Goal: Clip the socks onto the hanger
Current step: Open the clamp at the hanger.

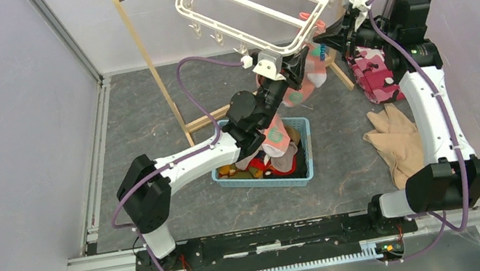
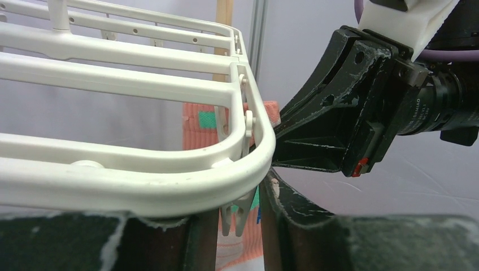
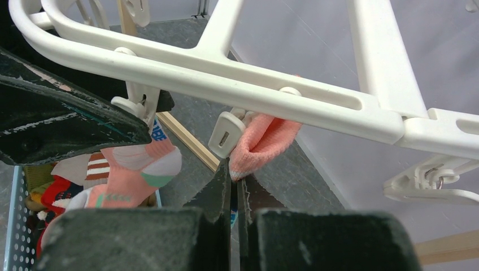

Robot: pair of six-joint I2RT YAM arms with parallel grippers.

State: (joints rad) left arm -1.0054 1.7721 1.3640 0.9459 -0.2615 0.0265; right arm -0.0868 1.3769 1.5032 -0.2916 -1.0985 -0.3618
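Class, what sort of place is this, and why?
Probably a robot test cell staged for laundry: grey walls, two arms bolted to a rail, a white drying hanger, a basket of socks.

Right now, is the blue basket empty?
No, the blue basket holds several socks, red ones among them.

Left arm reaching forward and up, elbow bent, left hand [image 1: 301,66] raised, fingers [image 2: 294,217] narrowly parted, grip unclear, right arm reared tall, wrist turned inward, right hand [image 1: 319,34] tip to tip with the left, fingers [image 3: 217,195] pinching a pink sock [image 3: 261,141]
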